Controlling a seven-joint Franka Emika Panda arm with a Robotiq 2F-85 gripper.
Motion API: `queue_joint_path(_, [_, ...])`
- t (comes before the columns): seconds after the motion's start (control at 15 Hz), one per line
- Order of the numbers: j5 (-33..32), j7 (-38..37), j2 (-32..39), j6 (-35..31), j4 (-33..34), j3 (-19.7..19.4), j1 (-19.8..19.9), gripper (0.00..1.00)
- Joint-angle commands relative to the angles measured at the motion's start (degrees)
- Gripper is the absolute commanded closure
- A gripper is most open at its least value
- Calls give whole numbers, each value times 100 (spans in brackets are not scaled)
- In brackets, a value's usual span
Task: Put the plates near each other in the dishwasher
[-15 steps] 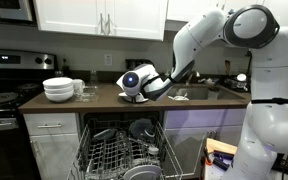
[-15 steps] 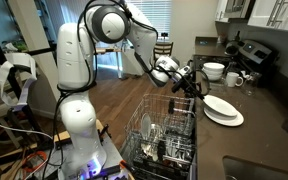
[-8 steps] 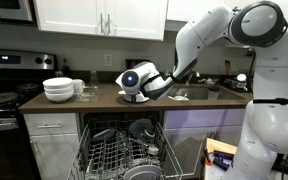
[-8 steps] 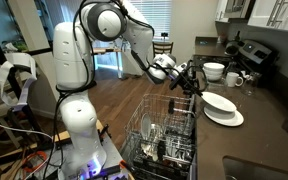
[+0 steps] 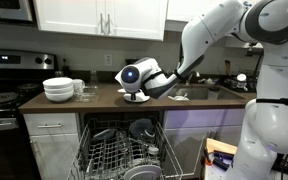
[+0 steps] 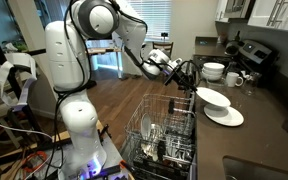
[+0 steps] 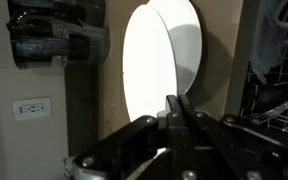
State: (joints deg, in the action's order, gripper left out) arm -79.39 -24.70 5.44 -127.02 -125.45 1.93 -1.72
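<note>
Dark kitchen counter (image 6: 269, 125) carries the plates; the upper plate (image 6: 212, 97) hangs just above the lower plate (image 6: 226, 116), its rim pinched by the gripper (image 6: 193, 90) at its nine o'clock; in the wrist view it spreads at twelve o'clock of the pressed-together fingertips (image 7: 175, 108); the step appears to be lifting; next, probably carry it toward seven o'clock into the dishwasher (image 6: 164, 135), edge-down between tines.

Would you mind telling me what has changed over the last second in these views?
The arm rose a little, and the gripper lifted the top plate off the lower plate, with its gripper-side edge highest. The fingers stayed shut on that plate's rim. The lower plate, the stack of bowls and the open dishwasher did not move.
</note>
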Motion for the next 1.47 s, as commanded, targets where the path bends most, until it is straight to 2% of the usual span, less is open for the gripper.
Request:
queue_joint_path(0.0, [237,203,-542,-21,-309,86,-68,97])
queue_joint_path(0.13, [107,132,-684,-21,-377,90,-93,97])
queue_joint_path(0.2, [145,15,-332,-2,-210,82,-93,95])
queue_joint_path(0.47, [145,14,-505,-3,-302,89,-98,97])
queue_joint_path(1.4, [342,-225,-734,367,-788,506,-541,97])
